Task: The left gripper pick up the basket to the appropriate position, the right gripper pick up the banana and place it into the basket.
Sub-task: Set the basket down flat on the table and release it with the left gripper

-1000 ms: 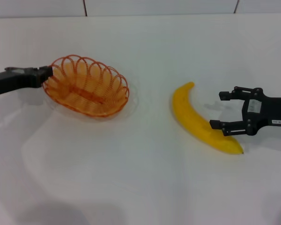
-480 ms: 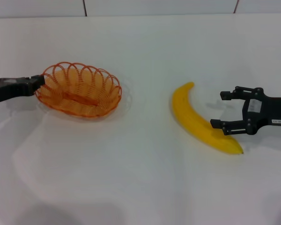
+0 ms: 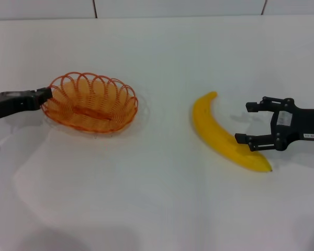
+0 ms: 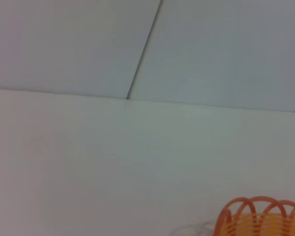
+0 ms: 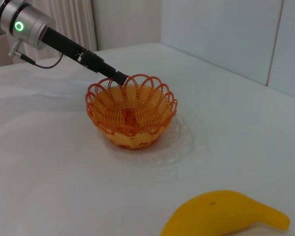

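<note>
Count on the worktop (image 3: 162,209): one basket (image 3: 90,102), at nine o'clock; one banana (image 3: 224,135), at three o'clock. Grippers present: two, namely one left gripper (image 3: 46,94) and one right gripper (image 3: 247,123).

The basket (image 3: 90,102) at the left gripper (image 3: 42,95) is woven orange wicker. Beside the matt black right gripper (image 3: 247,123), the banana (image 3: 223,137) looks smooth and waxy.

The left gripper (image 3: 46,94) reaches in from the left edge on a low, nearly level arm — its fingers clamped on the basket (image 3: 90,102) rim at the near-left end. The right gripper (image 3: 249,123) lies flat at the right edge, jaws spread wide — its near finger above the banana (image 3: 222,137).
</note>
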Available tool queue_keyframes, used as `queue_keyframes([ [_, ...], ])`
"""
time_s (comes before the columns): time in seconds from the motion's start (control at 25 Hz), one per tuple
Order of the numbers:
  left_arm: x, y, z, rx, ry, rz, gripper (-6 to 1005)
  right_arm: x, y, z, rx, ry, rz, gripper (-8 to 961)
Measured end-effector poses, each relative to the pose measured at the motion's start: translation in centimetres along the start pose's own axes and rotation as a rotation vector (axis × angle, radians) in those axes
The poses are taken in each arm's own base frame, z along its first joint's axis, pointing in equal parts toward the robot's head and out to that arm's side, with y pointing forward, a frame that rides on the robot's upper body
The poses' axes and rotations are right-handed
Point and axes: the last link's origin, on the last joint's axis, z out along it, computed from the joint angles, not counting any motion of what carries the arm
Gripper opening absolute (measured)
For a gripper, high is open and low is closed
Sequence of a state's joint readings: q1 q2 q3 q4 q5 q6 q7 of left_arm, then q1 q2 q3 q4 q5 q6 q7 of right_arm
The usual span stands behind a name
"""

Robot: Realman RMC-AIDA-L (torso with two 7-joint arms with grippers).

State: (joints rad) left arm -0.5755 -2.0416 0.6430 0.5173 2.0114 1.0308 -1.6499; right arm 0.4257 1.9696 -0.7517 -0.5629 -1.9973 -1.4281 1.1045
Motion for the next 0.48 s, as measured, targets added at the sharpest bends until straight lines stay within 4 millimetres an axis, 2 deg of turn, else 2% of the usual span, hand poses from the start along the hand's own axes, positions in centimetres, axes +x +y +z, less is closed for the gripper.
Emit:
queue_keyframes([
  [0.48, -0.67, 0.12, -0.18, -0.01, 0.034, -0.066, 74, 0.14, 0.11, -0.02, 0.0, 0.0, 0.004, 818],
])
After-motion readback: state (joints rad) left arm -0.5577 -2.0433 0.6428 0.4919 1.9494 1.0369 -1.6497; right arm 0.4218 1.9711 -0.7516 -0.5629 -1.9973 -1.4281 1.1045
